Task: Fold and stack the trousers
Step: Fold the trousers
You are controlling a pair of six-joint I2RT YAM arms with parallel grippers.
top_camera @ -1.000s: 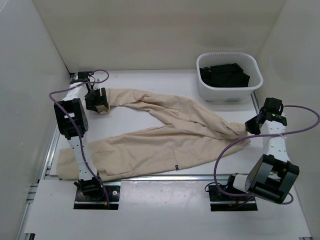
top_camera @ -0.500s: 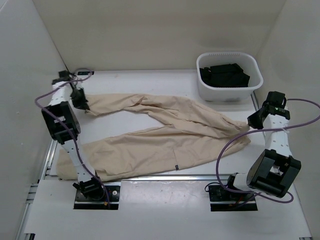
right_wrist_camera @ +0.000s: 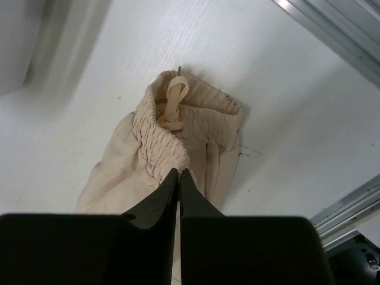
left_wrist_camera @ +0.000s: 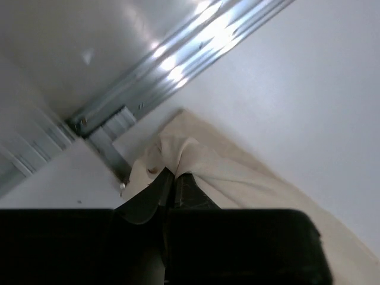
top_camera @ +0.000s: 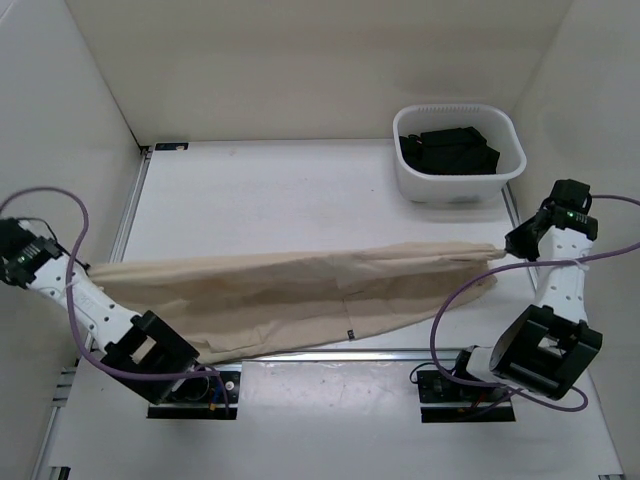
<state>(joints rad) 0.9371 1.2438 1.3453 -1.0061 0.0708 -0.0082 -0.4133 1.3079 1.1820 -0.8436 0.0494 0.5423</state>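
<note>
While the left gripper (left_wrist_camera: 172,178) and right gripper (right_wrist_camera: 179,173) pinch the trousers (top_camera: 300,290) taut, each holds little cloth. Overpulling could slip it free.

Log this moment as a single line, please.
trousers: legs doubled over, stretched across table | left gripper: shut on leg end | right gripper: shut on waistband | tub: far right, holds black clothes

This looks like a robot lab — a small white booth. Plain walls (top_camera: 300,70) stand around the tabletop (top_camera: 270,200). At its near edge, a left arm (top_camera: 95,310) and right arm (top_camera: 555,290) with purple cables (top_camera: 440,312) sit by a metal rail (top_camera: 380,352).
</note>
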